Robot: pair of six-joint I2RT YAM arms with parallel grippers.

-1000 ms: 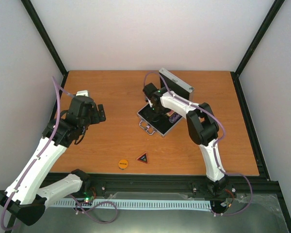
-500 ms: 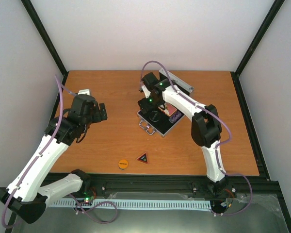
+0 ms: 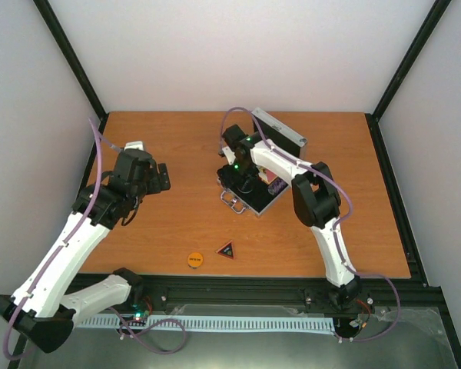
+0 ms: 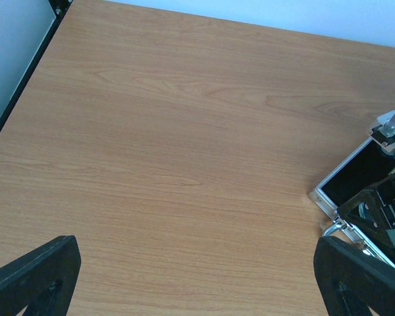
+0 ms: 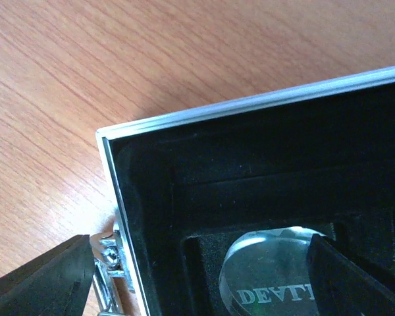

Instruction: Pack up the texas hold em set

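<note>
The silver case [image 3: 253, 201] lies open at mid-table, its lid [image 3: 280, 129] standing behind it. My right gripper [image 3: 239, 175] hangs open over the case's left corner. In the right wrist view the case rim [image 5: 237, 105] frames the black lining, and the clear disc [image 5: 270, 280], lettered "DEAL", lies in a recess between my open right gripper's [image 5: 197, 283] fingers. A pink-white card pack [image 3: 276, 185] lies in the case. The orange disc [image 3: 194, 259] and black-red triangle [image 3: 226, 249] lie near the front edge. My left gripper [image 3: 160, 177] is open and empty over bare wood. I cannot make out poker chips.
The left wrist view shows the wooden table [image 4: 171, 164], my open left gripper [image 4: 197, 283] and the case's corner [image 4: 355, 174] at the right. A small white-grey camera housing sits on my raised left wrist.
My right gripper lifted out of the case, then came down again over its left corner. The left arm has barely moved.
</note>
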